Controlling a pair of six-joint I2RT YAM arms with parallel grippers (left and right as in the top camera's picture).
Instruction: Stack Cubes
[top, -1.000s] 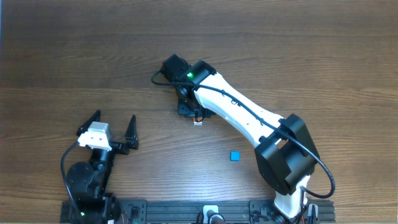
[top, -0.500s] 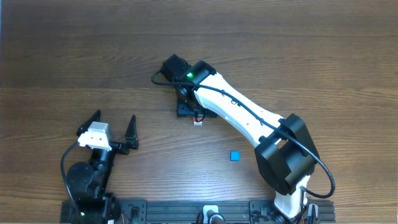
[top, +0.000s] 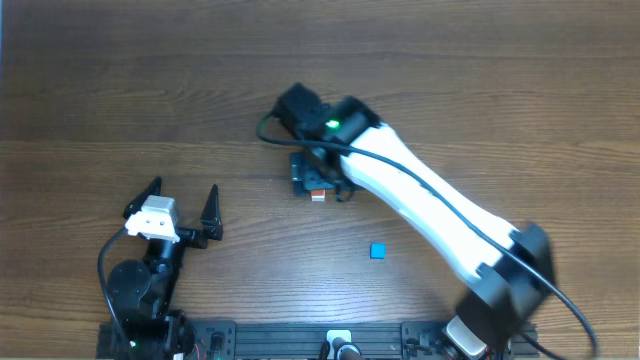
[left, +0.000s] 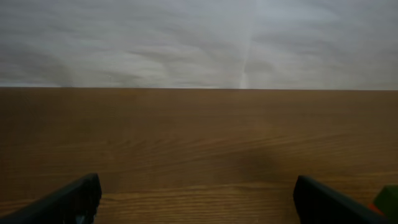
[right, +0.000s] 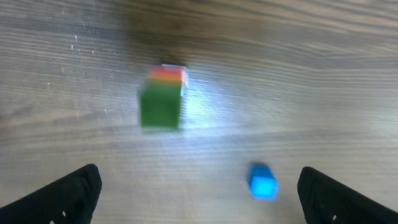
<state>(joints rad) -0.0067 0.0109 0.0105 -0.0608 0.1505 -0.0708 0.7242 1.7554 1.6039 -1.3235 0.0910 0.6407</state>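
My right claw (right: 199, 202) spread wide, empty, above green cube (right: 160, 109); orange cube (right: 166, 73) touching it. Blue cube (right: 262, 181) near green cube, apart. Judge blue light, rigid, slick: pinch opposite flat faces, mid-height. Left claw (top: 184, 188) spread too.

Right wrist view: the green-and-red stack (right: 161, 99) and the blue cube (right: 262, 182) are blurred. Top view, centre: the right claw (top: 318, 182) covers most of the stack. Left wrist view: the lower right edge crops a green object (left: 389, 200).

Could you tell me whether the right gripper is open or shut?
Open. The right gripper shows its fingers far apart, gripping nothing.
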